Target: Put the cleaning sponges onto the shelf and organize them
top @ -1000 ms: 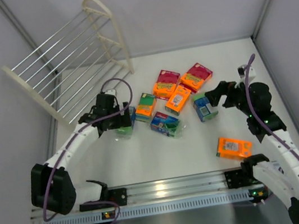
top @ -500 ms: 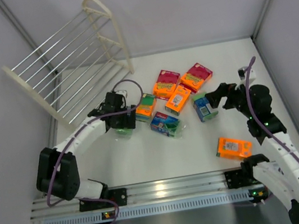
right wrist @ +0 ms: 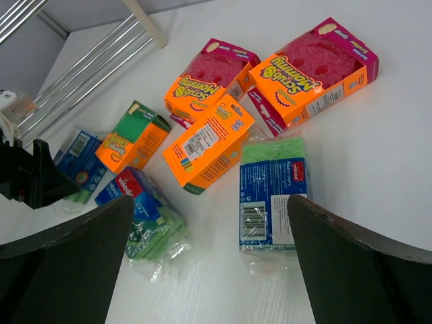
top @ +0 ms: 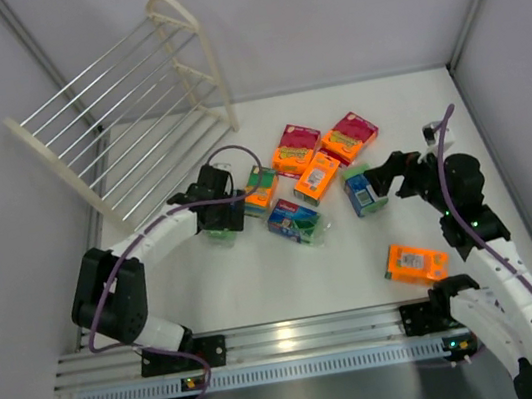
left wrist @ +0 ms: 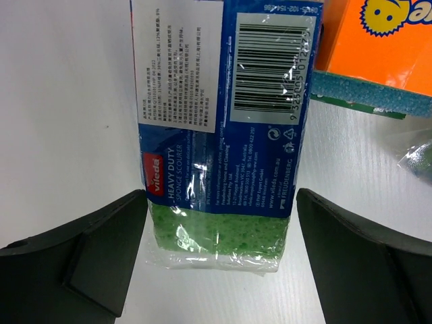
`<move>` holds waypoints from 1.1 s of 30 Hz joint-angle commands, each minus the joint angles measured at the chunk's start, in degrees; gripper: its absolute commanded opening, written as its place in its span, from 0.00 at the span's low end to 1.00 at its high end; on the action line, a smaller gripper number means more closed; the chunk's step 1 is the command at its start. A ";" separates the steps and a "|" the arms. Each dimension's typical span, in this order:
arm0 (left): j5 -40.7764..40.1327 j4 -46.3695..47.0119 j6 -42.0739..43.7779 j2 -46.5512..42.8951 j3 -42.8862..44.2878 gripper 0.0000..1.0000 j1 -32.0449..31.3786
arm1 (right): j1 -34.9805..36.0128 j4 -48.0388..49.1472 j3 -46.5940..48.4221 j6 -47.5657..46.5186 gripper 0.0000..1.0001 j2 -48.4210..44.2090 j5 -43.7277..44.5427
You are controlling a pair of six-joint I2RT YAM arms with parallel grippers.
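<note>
The cream-white shelf (top: 122, 121) stands at the far left. Several sponge packs lie mid-table: two magenta-labelled orange ones (top: 295, 147) (top: 349, 136), an orange one (top: 317, 177), an orange-green one (top: 260, 188) and a blue-green one (top: 295, 219). My left gripper (top: 219, 223) is open, low over a green pack with a blue label (left wrist: 223, 135); the pack's near end lies between the fingers (left wrist: 88, 250), untouched. My right gripper (top: 384, 176) is open and empty, near another green pack (right wrist: 270, 192). A lone orange pack (top: 416, 262) lies near the right arm.
A ribbed aluminium rail (top: 298, 336) runs along the near edge. Grey walls close in the left, back and right sides. The orange-green pack (left wrist: 378, 47) lies just right of the left gripper's green pack. The shelf's rods (right wrist: 88, 67) show at the top left of the right wrist view.
My left gripper has moved down over the green pack. My right gripper has hardly moved. No pack has moved.
</note>
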 commanded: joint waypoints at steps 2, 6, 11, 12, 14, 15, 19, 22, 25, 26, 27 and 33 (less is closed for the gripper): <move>-2.95 2.59 -1.47 -1.58 -0.42 0.98 -0.22 | 0.38 2.55 0.11 -0.93 0.99 -0.68 -1.35; -4.45 3.38 -1.39 -3.09 -1.31 0.98 -0.22 | 0.47 2.81 0.12 -0.76 0.99 -0.16 -1.43; -0.67 3.65 -0.77 0.25 -0.52 0.98 -0.30 | 0.47 3.08 0.20 -0.32 1.00 -0.15 -1.79; -0.49 3.56 -0.68 0.86 -0.17 0.98 -0.22 | 0.38 3.08 0.03 -0.41 0.99 -0.24 -1.79; -0.40 3.65 -0.68 2.00 -0.08 0.98 -0.30 | 0.47 2.99 -0.06 -0.49 1.00 -0.50 -1.61; -0.66 3.65 -0.68 2.27 -0.08 0.98 -0.22 | 0.38 2.90 -0.23 -0.50 0.99 -0.68 -1.52; -1.02 4.09 -0.86 2.80 -0.17 0.98 -0.31 | 0.38 3.16 -0.59 -0.32 0.99 -0.77 -1.35; 0.30 5.05 -1.03 2.10 -0.60 0.91 -0.30 | 0.38 3.69 -1.20 -0.06 0.99 -0.51 -1.43; 0.65 5.50 -1.21 1.40 -1.04 0.76 -0.22 | 0.38 4.31 -1.73 0.21 0.99 -0.24 -1.52; 0.65 5.67 -1.12 1.13 -1.13 0.72 -0.22 | 0.38 4.31 -1.82 0.21 1.00 -0.16 -1.52; 0.65 5.67 -1.30 0.78 -1.13 0.70 -0.22 | 0.38 4.31 -1.82 0.21 0.99 -0.24 -1.52; -0.31 4.18 -3.93 -4.92 0.18 0.65 -0.22 | 0.38 4.92 -1.20 1.87 0.99 -0.42 -3.36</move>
